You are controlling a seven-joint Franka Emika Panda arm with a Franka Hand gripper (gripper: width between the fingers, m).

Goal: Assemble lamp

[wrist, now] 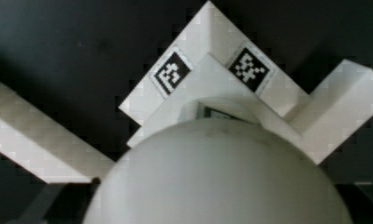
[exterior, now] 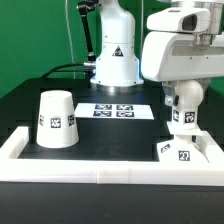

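The flat square lamp base (exterior: 186, 152) lies in the corner of the white fence at the exterior view's right; the wrist view shows it with two tags on it (wrist: 215, 72). My gripper (exterior: 183, 100) is shut on the round bulb (exterior: 183, 118) and holds it upright directly over the base. I cannot tell whether its neck touches the base. In the wrist view the bulb (wrist: 209, 165) fills the foreground and my fingertips show on both sides of it. The tapered shade (exterior: 57, 120) stands mouth-down at the exterior view's left, apart from the gripper.
A white fence (exterior: 100, 170) runs along the front and up both sides; its walls (wrist: 32, 130) flank the base in the wrist view. The marker board (exterior: 112, 110) lies mid-table. The arm's white pedestal (exterior: 115, 60) stands behind it.
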